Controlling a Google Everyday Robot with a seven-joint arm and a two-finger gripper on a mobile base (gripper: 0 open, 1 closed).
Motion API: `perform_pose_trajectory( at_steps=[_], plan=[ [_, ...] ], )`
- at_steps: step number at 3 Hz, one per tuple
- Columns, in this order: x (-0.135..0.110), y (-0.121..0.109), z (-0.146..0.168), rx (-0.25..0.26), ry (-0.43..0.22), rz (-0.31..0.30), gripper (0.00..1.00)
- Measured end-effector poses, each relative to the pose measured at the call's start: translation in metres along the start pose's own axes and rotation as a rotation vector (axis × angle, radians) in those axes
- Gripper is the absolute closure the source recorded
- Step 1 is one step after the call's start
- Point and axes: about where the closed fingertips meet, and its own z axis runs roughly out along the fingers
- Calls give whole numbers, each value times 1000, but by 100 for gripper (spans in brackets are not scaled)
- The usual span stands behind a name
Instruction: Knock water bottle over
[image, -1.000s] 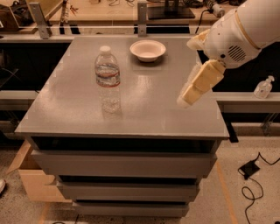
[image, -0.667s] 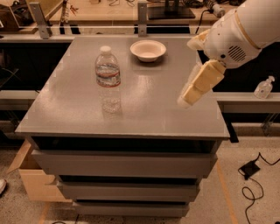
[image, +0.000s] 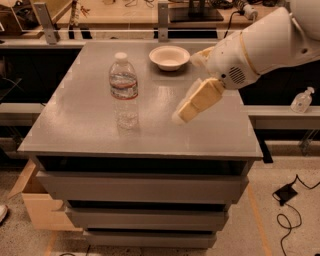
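Your water bottle (image: 123, 91) stands upright on the left part of the table (image: 70, 130). The claw (image: 183, 114) hovers apart to its right, tilted down toward it. It is wide open.

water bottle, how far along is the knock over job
Done: nothing yet; the water bottle stands upright on the grey cabinet top. In hand: the gripper hovers above that surface, to the right of the bottle as the camera sees it, apart from it and nearer the camera than the white bowl. Left: probably sweep the gripper sideways into the bottle so it tips over.
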Motion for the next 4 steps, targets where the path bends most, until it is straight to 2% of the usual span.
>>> perform_pose_trajectory(
  at_steps=[2, 4],
  plan=[
    [-35, -2, 55, -45, -240, 27, 0],
    [-62, -8, 100, -72, -391, 36, 0]
  ],
)
